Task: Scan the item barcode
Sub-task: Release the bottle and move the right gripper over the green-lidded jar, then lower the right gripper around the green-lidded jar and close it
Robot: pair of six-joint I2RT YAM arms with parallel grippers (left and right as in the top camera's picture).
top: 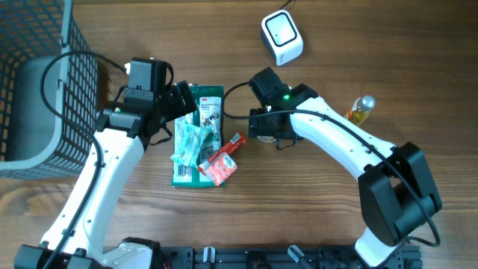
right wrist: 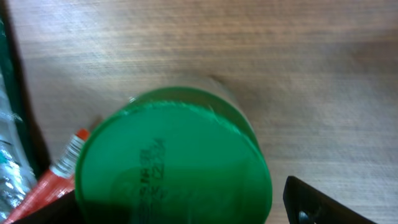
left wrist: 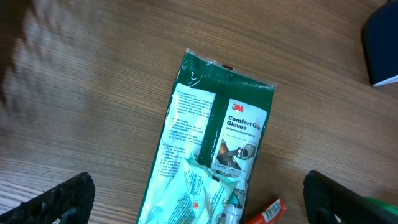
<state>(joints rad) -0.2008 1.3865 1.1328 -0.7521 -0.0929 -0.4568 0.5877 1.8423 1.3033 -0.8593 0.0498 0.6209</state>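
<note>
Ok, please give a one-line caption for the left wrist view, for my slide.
Left gripper, open, hovers above a green glove pack lying on the wooden table.

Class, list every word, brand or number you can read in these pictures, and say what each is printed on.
"3M": green glove pack.
"Comfort Gri… Gloves": same pack, second word partly unclear.
Fine print on that pack: too small to read.
Stamped marks on the green lid: blurred.

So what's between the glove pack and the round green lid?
A red packet lies between glove pack and lid, clearest in the right wrist view.
</note>
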